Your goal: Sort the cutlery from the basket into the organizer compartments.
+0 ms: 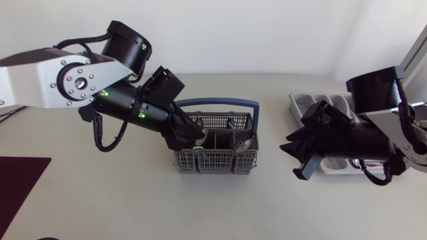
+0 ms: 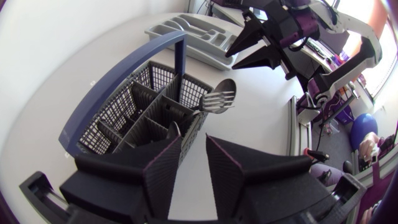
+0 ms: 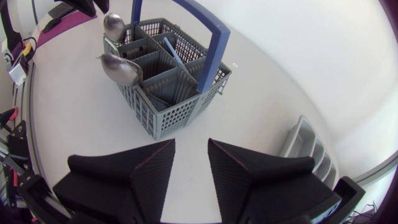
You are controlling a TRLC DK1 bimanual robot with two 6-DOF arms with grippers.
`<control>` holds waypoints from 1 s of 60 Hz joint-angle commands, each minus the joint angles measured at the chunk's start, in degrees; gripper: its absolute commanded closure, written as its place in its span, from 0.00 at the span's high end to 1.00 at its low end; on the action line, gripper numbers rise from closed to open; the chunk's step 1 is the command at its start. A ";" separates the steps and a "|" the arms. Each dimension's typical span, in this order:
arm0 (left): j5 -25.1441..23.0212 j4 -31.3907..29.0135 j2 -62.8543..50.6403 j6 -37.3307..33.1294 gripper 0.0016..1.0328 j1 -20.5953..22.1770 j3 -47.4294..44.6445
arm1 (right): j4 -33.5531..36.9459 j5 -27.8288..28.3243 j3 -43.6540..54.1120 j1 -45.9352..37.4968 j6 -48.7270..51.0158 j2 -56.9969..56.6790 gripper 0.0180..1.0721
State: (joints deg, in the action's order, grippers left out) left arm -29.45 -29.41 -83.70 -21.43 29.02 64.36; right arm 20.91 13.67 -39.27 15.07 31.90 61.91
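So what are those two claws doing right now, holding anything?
Left gripper: open, holding nothing, just above the cutlery basket.
Right gripper: open, holding nothing.

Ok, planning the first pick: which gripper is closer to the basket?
The left gripper: it hangs at the basket's left end, while the right gripper sits apart, between basket and organizer.

A blue handle (image 1: 220, 102) arches over the basket's (image 1: 217, 162) middle; bare table (image 1: 273, 123) lies between basket and organizer (image 1: 301, 102).
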 commanded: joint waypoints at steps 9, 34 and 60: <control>0.71 -5.75 -4.98 4.29 0.26 0.43 6.31 | 1.33 0.13 1.12 0.57 -1.14 -1.18 0.41; 6.07 -6.63 -8.58 5.70 0.23 2.01 7.98 | 2.56 0.04 1.03 1.37 -1.58 -2.06 0.42; 8.97 -5.40 -9.02 6.75 0.07 3.15 7.19 | 3.09 0.04 2.09 2.33 -1.58 -3.29 0.43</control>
State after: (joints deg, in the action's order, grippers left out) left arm -20.84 -35.24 -92.64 -16.34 31.97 70.98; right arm 23.03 13.67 -39.18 16.84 31.46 59.24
